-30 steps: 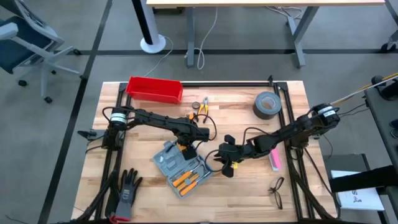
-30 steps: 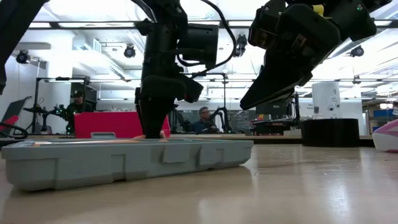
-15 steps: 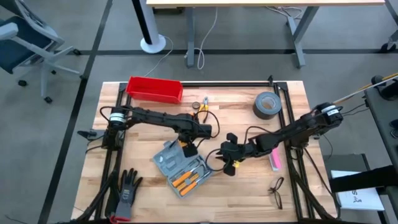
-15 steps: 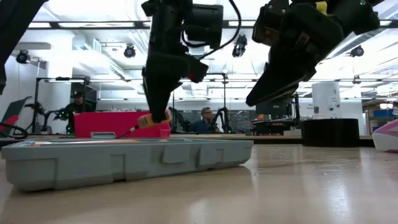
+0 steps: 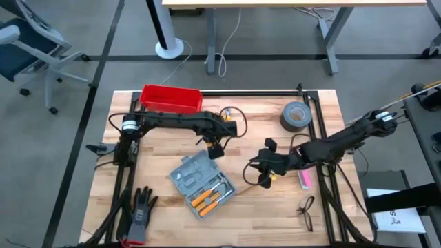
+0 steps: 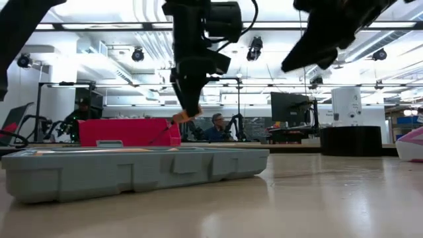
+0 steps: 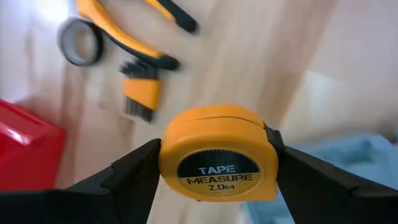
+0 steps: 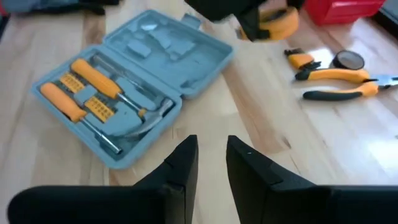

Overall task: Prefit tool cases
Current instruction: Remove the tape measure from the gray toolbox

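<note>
The case (image 5: 201, 182) lay open near the table's front, at about six o'clock from the centre, both halves flat. One half held one orange screwdriver (image 8: 84, 87), a bit holder and a hammer; the other half's moulded slots looked mostly unfilled. Just past it, at three o'clock from the case, the right gripper (image 5: 265, 172) hung above bare wood, its fingers (image 8: 180, 165) a narrow gap apart with nothing between them. Farther on, at twelve o'clock from the case, the left gripper (image 5: 215, 146) hovered clear of the table, clamped on the orange tape measure (image 7: 217, 152). Beyond that, near the red bin (image 5: 171, 98), pliers (image 8: 339, 74), a hex-key set and a small tape roll lay loose. So the fitting seemed partly done: those pieces, and likely the tape measure, were not yet slotted.
</note>
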Controlling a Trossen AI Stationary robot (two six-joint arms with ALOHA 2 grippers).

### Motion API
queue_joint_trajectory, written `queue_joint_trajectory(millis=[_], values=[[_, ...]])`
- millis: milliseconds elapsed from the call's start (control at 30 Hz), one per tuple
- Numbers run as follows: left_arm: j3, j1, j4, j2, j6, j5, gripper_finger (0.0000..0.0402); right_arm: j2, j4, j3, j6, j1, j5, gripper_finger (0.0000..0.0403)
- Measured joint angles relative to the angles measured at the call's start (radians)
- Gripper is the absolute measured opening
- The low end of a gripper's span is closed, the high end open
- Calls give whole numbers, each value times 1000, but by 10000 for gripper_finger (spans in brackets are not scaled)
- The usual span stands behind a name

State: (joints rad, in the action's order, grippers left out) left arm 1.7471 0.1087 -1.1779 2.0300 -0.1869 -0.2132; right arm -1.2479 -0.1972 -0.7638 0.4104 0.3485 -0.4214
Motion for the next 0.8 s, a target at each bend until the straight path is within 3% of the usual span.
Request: queue_joint_trajectory(millis=[433,800], values=[[1,124,296,0,166,-14,283,21,-32,0,31,7,-26,50],[-7,152,570,6,276,-14,282,3,5,0,64,21,-53,64]])
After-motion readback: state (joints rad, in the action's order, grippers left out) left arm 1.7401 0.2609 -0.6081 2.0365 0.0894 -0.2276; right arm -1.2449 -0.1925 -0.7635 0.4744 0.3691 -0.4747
